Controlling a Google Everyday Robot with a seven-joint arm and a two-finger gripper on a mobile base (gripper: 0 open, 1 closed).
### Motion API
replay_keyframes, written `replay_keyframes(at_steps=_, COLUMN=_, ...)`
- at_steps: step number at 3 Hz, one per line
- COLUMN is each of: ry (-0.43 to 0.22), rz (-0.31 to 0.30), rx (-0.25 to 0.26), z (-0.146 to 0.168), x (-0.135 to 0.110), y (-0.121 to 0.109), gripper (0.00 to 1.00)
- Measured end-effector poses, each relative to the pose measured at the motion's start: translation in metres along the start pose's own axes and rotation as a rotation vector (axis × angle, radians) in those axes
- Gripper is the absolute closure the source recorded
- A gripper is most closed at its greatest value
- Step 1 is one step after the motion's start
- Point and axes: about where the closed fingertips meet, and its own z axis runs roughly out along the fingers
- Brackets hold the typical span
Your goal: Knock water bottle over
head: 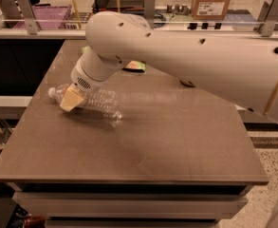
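The water bottle (pixel 98 103) is a clear ribbed plastic bottle with a white cap. It lies on its side on the brown table (pixel 176 141), at the left, cap pointing left and far. My gripper (pixel 72 99) hangs from the big white arm and sits right over the bottle's neck end. One tan finger (pixel 71 98) shows in front of the bottle; the other is hidden.
A green and pink packet (pixel 134 66) lies on the table behind the arm. A small dark disc (pixel 187 83) sits under the forearm. The table's left edge is close to the bottle. Shelves with boxes and a purple bin stand beyond the far edge.
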Motion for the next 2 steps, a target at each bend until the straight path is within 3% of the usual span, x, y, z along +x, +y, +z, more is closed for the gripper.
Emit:
replay_keyframes(at_steps=1, ry=0.000, rz=-0.003, rx=0.000, z=-0.0004, x=-0.0009, y=0.0012, gripper=0.00)
replay_keyframes(at_steps=2, ry=0.000, rz=-0.003, rx=0.000, z=-0.0004, x=-0.0009, y=0.0012, gripper=0.00)
